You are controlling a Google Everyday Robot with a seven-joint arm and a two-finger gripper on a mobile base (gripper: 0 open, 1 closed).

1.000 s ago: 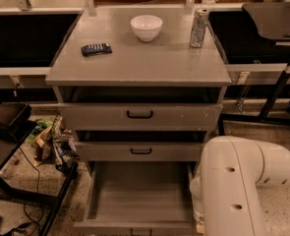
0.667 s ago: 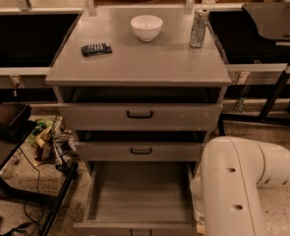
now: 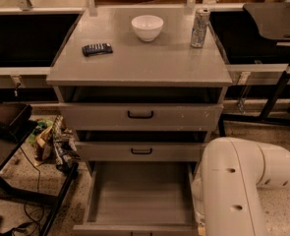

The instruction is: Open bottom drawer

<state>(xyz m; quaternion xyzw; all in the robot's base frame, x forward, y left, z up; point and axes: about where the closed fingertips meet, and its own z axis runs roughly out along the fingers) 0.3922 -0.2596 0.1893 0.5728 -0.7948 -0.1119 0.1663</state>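
Observation:
The bottom drawer of the grey cabinet is pulled far out toward me, showing its plain grey inside. Its front edge lies at the bottom of the view, and the black loop handle barely shows there. Above it are the mid-height drawer front and the tallest drawer front with white chip marks, both only slightly out. The white arm fills the lower right beside the open drawer. The gripper is barely in view, at the bottom edge of the frame.
On the cabinet top stand a white bowl, a silver can and a black remote-like object. A black frame and clutter with cables are at the left. Black table legs stand at the right.

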